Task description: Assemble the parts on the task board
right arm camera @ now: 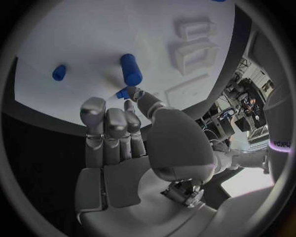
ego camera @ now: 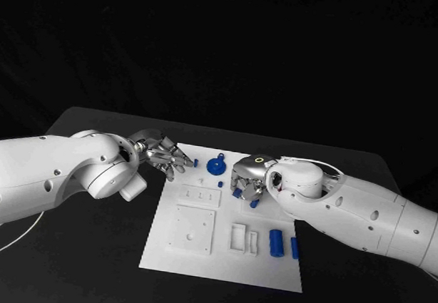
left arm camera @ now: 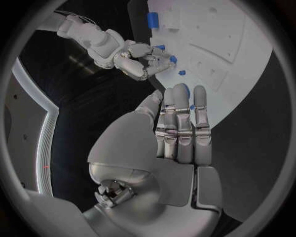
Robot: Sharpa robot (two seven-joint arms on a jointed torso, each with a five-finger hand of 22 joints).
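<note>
On the far half of the task board (ego camera: 220,266) both of your hands are working close together. Your right hand (ego camera: 247,179) hovers over the middle of the board and, in its wrist view, pinches a small blue part (right arm camera: 123,93) at its fingertips, just beside a blue peg (right arm camera: 130,69) lying on the plate; you probably hold it that way to carry it to a socket. Your left hand (ego camera: 160,153) sits at the board's far left corner with its fingers straight and side by side, holding nothing, likely steadying or waiting. A round blue part (ego camera: 215,167) lies between the hands. Two blue cylinders (ego camera: 276,243) rest near the board's right edge, untouched.
</note>
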